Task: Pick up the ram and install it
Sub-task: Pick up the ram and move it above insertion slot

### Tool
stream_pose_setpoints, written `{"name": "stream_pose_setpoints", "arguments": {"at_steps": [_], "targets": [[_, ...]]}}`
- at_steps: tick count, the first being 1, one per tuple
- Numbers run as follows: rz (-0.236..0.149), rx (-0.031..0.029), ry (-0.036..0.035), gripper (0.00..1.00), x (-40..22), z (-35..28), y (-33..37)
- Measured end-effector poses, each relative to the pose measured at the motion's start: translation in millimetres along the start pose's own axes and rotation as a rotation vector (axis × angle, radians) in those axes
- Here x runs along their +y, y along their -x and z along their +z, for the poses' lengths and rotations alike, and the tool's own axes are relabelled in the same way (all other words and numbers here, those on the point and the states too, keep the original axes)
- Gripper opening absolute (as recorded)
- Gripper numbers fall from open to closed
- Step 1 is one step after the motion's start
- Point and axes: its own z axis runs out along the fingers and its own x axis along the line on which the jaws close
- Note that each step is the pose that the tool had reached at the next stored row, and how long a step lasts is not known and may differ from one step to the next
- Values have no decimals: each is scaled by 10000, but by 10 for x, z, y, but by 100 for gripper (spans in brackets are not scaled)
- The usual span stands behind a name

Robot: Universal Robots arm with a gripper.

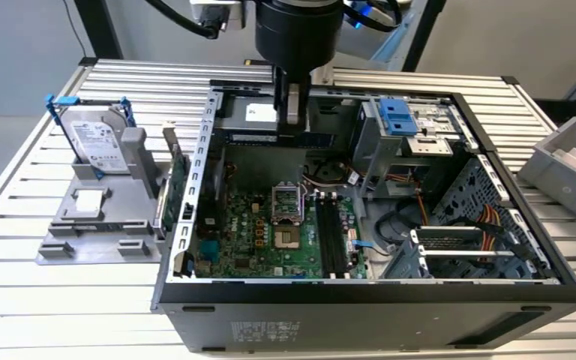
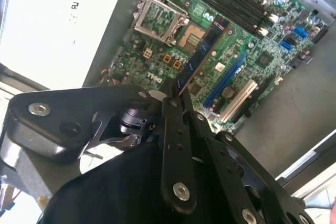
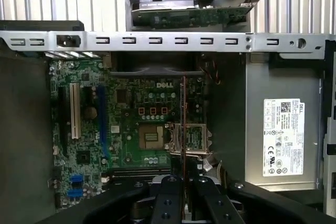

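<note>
Black two-fingered tool (image 1: 290,131) clamped on the thin dark blue ram stick (image 2: 202,57), closed tight on it somewhere along its middle part. Held in the air above the open black computer case (image 1: 368,315), above the far part of the green motherboard (image 1: 253,240), not touching any board or socket. In the exterior view, hanging just beyond the silver square processor socket (image 1: 286,204), well short of the far wall of the case.

Long axis of the stick: level, running from the exterior view's left to the exterior view's right. Long black memory slots (image 1: 330,234): running from far to near, so about a quarter turn away from the stick, as judged from all three views. In the first wrist view, the stick as a thin line crossing the direction of the slots.

Slots lying nearer to the exterior camera than the tool and a little toward the exterior view's right, lower than the stick, well apart from it, seemingly unfilled. Stick therefore picked up but not yet installed. Case standing on the slatted aluminium bench (image 1: 68,300).
</note>
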Motion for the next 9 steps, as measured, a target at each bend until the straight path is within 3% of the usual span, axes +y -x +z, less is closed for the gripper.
{"name": "stream_pose_setpoints", "arguments": {"at_steps": [9], "targets": [[23,0,-2,0,-182,0,24]]}}
